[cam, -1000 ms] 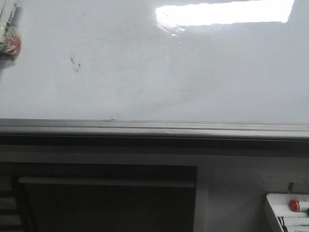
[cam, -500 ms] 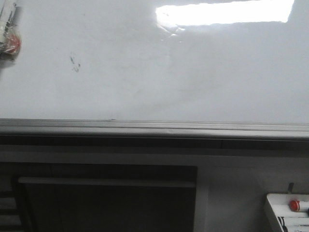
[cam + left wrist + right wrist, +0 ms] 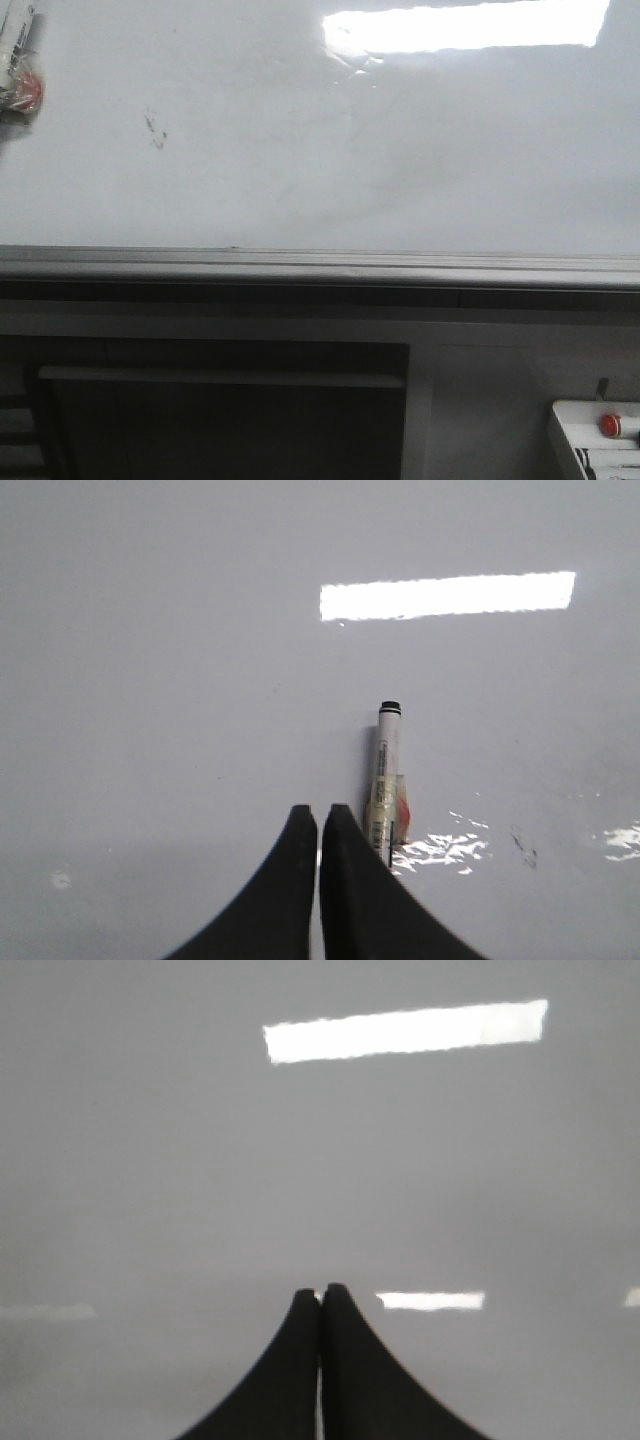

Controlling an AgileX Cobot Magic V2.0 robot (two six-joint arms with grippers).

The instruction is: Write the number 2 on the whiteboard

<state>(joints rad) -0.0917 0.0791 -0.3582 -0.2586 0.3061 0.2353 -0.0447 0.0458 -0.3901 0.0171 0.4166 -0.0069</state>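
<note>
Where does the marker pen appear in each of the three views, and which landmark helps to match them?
Front view: the marker pen lies at the upper left edge, partly cut off.
Left wrist view: it lies on the whiteboard just beside the shut left gripper.
Right wrist view: not in it.
Shared landmark: the bright rectangular light reflection.

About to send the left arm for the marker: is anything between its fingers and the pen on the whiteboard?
Nothing visible. In the left wrist view the marker lies flat on the whiteboard, just beside the shut left gripper, with only bare board between them. A small dark smudge sits off beyond the marker.
</note>
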